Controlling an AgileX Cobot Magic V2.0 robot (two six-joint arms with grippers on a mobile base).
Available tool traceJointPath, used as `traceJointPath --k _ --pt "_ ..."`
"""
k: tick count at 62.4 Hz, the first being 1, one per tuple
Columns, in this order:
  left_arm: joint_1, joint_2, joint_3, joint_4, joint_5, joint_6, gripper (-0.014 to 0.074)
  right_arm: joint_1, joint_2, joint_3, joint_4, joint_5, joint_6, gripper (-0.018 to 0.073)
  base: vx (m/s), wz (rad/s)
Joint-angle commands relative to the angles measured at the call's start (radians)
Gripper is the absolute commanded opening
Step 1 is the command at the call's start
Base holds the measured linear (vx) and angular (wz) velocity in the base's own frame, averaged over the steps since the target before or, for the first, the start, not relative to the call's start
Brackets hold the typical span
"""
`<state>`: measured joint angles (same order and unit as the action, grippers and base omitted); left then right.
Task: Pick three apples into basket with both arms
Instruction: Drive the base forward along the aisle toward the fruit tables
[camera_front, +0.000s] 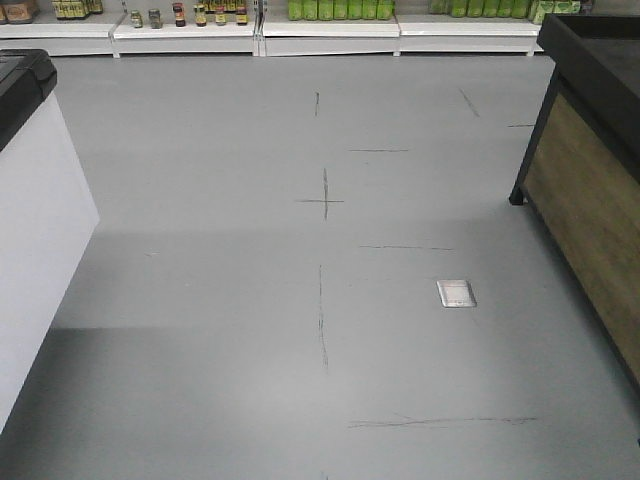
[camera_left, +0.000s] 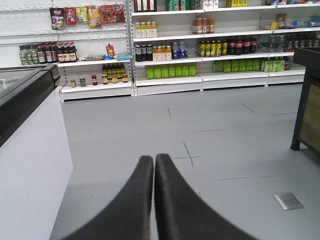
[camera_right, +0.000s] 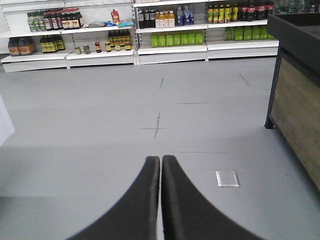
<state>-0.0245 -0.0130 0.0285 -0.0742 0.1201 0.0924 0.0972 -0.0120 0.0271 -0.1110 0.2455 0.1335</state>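
Note:
The apples and the basket are out of view in all three views. In the left wrist view my left gripper (camera_left: 154, 158) is shut, its two black fingers pressed together with nothing between them, pointing over bare grey floor. In the right wrist view my right gripper (camera_right: 160, 159) is likewise shut and holds nothing, also above the floor. Neither arm shows in the front view.
A white freezer cabinet with a black rim (camera_front: 30, 200) stands at the left. A dark wood-panelled display stand (camera_front: 590, 170) stands at the right. White shelves of bottles and jars (camera_left: 170, 55) line the far wall. A small metal floor plate (camera_front: 456, 293) lies right of centre.

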Motion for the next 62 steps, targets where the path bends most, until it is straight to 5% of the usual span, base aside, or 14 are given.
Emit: traceJointPath --k 1,62 --pt "0.003 -0.012 -0.025 -0.010 -0.072 0.002 -0.0006 0.001 -0.012 0.014 -0.013 -0.073 -0.009 -0.0005 0.00 0.00" --pt "0.003 -0.012 -0.025 -0.010 -0.072 0.002 -0.0006 0.001 -0.012 0.014 -0.013 -0.072 -0.010 -0.0005 0.01 0.00"
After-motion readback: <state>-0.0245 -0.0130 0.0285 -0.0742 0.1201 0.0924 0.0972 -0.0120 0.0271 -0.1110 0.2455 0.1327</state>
